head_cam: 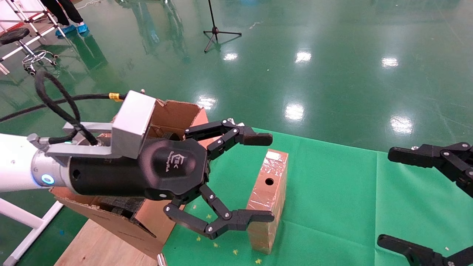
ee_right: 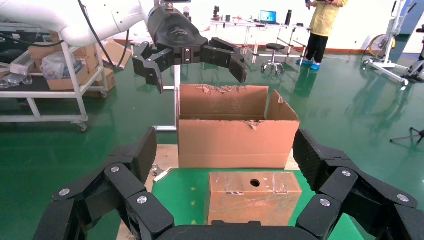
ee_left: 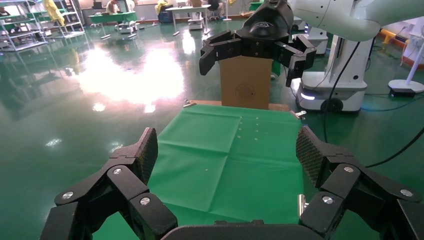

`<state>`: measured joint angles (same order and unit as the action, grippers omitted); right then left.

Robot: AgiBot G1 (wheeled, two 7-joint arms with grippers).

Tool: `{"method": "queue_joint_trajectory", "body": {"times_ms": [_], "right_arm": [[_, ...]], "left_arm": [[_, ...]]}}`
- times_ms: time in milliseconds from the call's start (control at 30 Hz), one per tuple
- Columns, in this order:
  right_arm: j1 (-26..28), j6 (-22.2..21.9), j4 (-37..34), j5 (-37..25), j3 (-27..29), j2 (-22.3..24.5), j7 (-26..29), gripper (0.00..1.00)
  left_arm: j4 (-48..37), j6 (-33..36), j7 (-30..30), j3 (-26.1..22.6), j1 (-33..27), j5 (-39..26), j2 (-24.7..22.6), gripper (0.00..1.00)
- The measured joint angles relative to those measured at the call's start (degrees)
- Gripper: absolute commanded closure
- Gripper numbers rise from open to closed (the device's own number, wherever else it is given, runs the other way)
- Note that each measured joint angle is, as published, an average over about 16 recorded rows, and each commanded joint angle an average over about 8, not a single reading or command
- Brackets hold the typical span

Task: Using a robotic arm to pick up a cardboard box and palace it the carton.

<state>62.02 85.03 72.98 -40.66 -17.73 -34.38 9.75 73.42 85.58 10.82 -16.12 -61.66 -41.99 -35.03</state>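
Note:
The cardboard box [head_cam: 268,199] stands on a long edge on the green cloth, glossy with tape, round hole facing up, white label on its far end. My left gripper [head_cam: 264,177], on the white arm, hovers open just left of it, one finger beyond the far end and one at the near end, not touching. Behind this arm stands the carton [head_cam: 177,114] with torn flaps. The left wrist view shows the left gripper [ee_left: 228,155] open over bare cloth, the box hidden. My right gripper [ee_right: 226,152] is open and parked to the right, facing the box [ee_right: 252,200] and carton [ee_right: 235,142].
The green cloth [head_cam: 332,177] covers a wooden table top [head_cam: 92,244] whose bare wood shows under the carton. On the shiny green floor beyond are a tripod stand [head_cam: 218,33] and a stool [head_cam: 22,40]. A rack with boxes [ee_right: 50,75] stands off the table.

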Motion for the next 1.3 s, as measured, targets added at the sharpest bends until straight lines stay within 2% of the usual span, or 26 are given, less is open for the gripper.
{"method": "queue_joint_trajectory", "body": {"times_ms": [600,667,867,900,933,1300], "right_arm": [[0.00,0.00,0.00,0.00,0.00,0.00,0.00,0.00],[0.00,0.00,0.00,0.00,0.00,0.00,0.00,0.17],[0.01,0.00,-0.01,0.00,-0.01,0.00,0.00,0.91],[0.01,0.00,-0.01,0.00,-0.01,0.00,-0.01,0.98],[0.01,0.00,-0.01,0.00,-0.01,0.00,-0.01,1.00],[0.01,0.00,-0.03,0.00,-0.02,0.01,-0.01,1.00]], "left_arm": [[0.16,0.02,-0.17,-0.01,-0.07,-0.26,0.10,0.00],[0.39,-0.01,-0.30,-0.09,-0.21,-0.69,0.22,0.00],[1.50,-1.01,0.63,-1.03,-1.24,-3.86,0.80,0.00],[1.71,-1.23,0.93,-1.28,-1.48,-4.58,0.90,0.00],[1.95,-1.46,1.36,-1.57,-1.76,-5.28,1.00,0.00],[3.57,-3.77,5.97,-5.28,-4.97,-13.10,1.61,0.00]]}}
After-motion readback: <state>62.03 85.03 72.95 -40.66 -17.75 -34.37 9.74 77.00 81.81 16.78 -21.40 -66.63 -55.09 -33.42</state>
